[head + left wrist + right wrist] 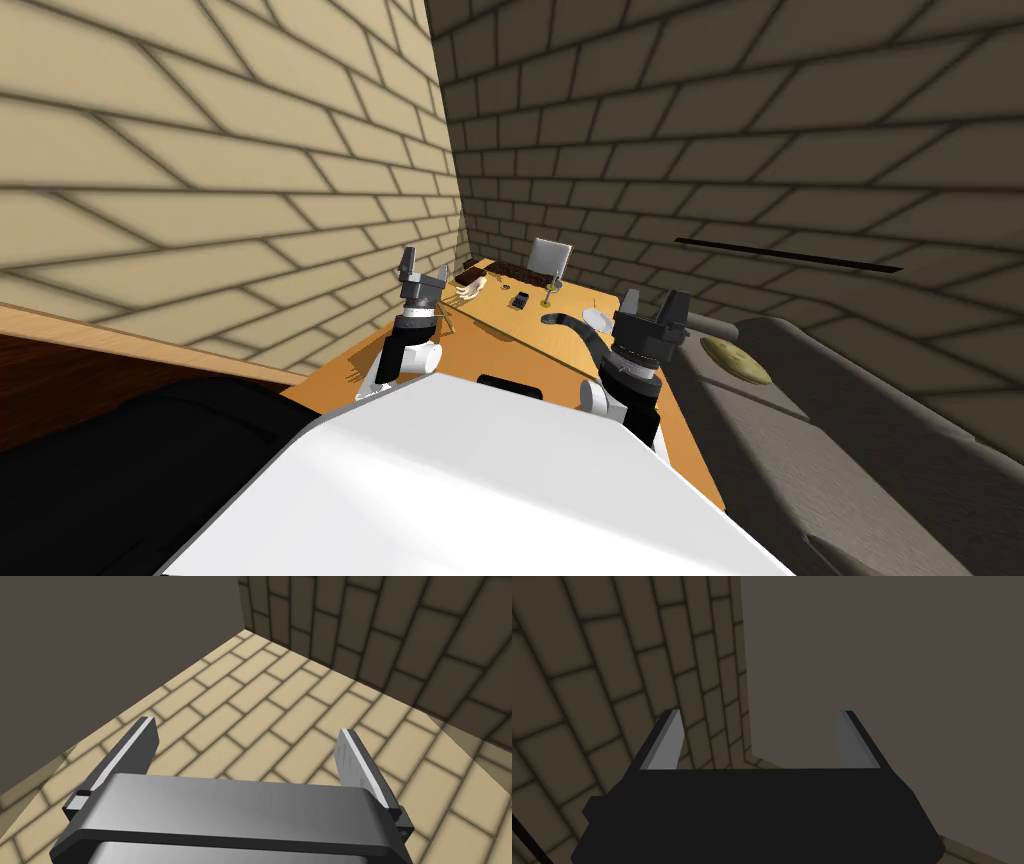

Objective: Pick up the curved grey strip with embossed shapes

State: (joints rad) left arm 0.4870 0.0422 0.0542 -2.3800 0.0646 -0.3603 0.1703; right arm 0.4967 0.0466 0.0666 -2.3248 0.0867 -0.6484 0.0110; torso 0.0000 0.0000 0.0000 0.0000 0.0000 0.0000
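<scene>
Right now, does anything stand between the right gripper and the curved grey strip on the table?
Nothing visible does. The curved strip lies bare on the table, close beside the open right gripper, which points upward.

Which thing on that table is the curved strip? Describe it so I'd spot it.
Find the orange table in the brick corner, beside the grey sofa. Near its sofa-side edge, by the right pincer, lies the curved strip: dark grey, hook-shaped, unlike the pale oval disc beside it.
</scene>
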